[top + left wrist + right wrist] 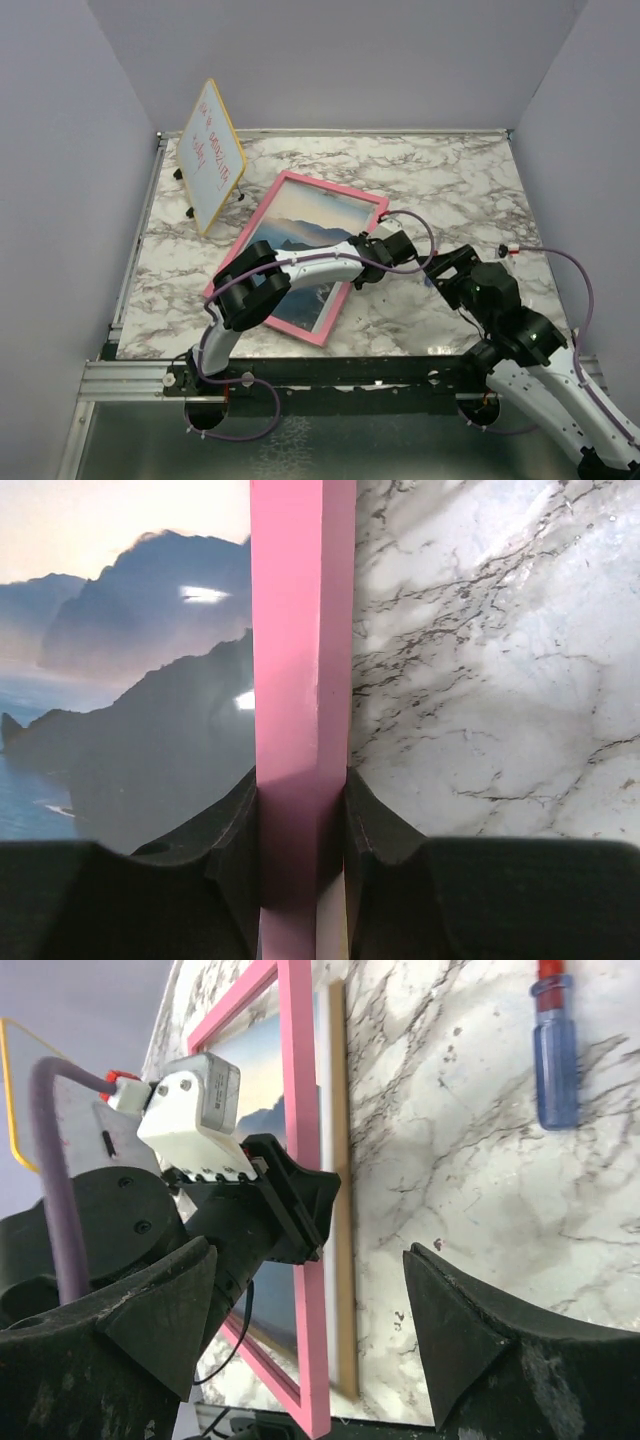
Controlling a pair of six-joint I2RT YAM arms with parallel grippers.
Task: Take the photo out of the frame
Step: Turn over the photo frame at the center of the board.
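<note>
Marble-veined table (450,190), top view: the frame (338,188), a thin pink rectangle, is seen left of centre, face up, with the photo (310,225) of dark headland and blue sea out of it, lying underneath.

Left wrist view: the smooth pink rail is pinched between the matte black pads of the left gripper (300,790).

Right wrist view: the right gripper (310,1260) is spread wide, nothing gripped, near the frame's edge. A blue-handled screwdriver (555,1060) is noted on the marble.
</note>
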